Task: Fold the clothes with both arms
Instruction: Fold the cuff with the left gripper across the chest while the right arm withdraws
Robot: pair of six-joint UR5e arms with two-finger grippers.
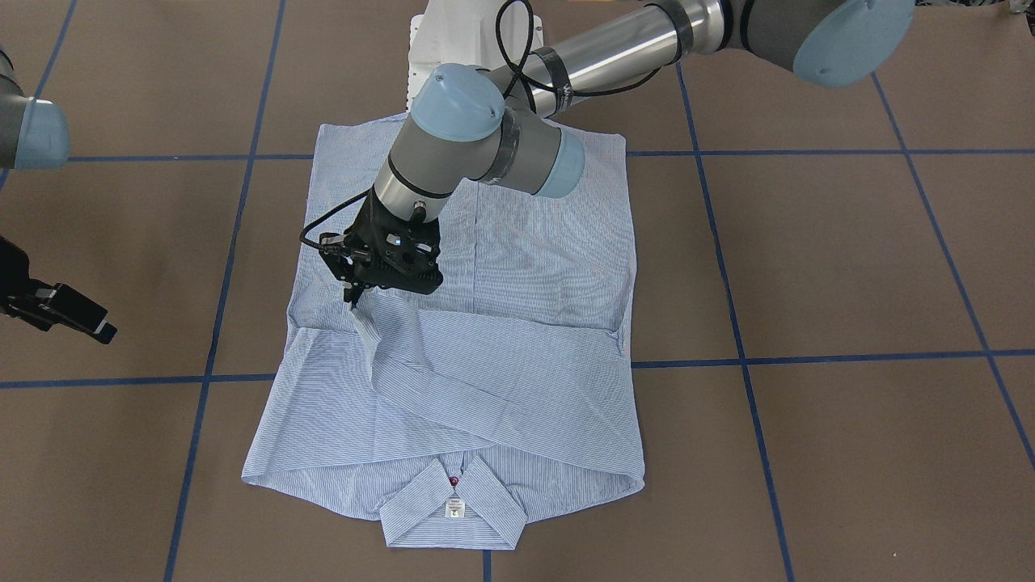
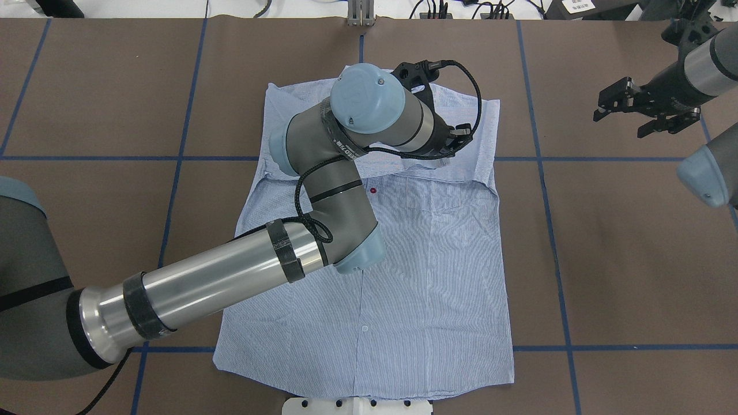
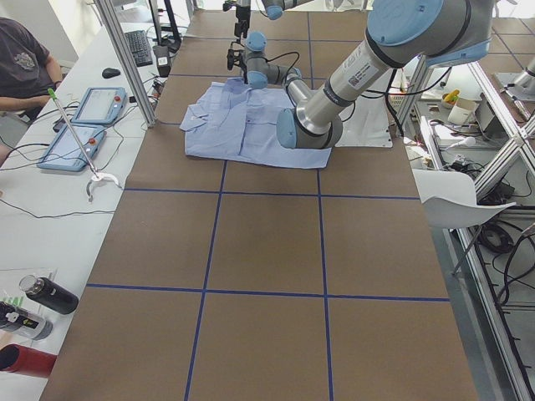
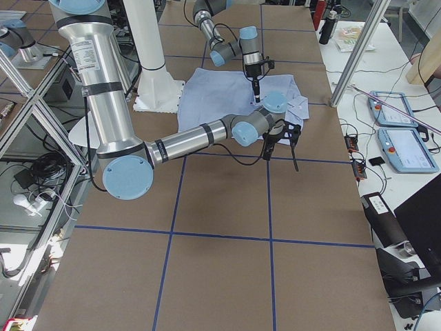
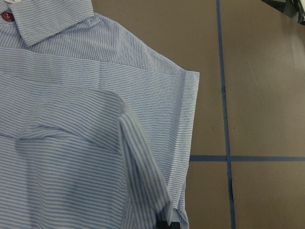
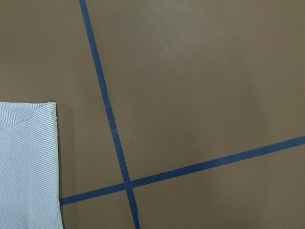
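The blue-and-white striped shirt [image 1: 525, 267] lies flat and front up on the brown table [image 1: 849, 267], collar [image 1: 453, 505] away from the robot. Both sleeves are folded across the chest. My left arm reaches over the shirt [image 2: 432, 276]. My left gripper [image 1: 354, 305] is shut on a sleeve cuff and holds it a little above the shirt's side. The left wrist view shows the pinched sleeve [image 5: 138, 171]. My right gripper [image 2: 625, 118] is open and empty, off the shirt over bare table. It also shows in the front view [image 1: 73, 315].
Blue tape lines [image 1: 808, 357] grid the table. The white pedestal base [image 2: 357, 406] stands at the shirt's hem. The right wrist view shows a shirt corner [image 6: 24, 167] beside tape lines. An operator [image 3: 21, 67], tablets [image 3: 92, 104] and bottles [image 3: 50, 294] are beside the table.
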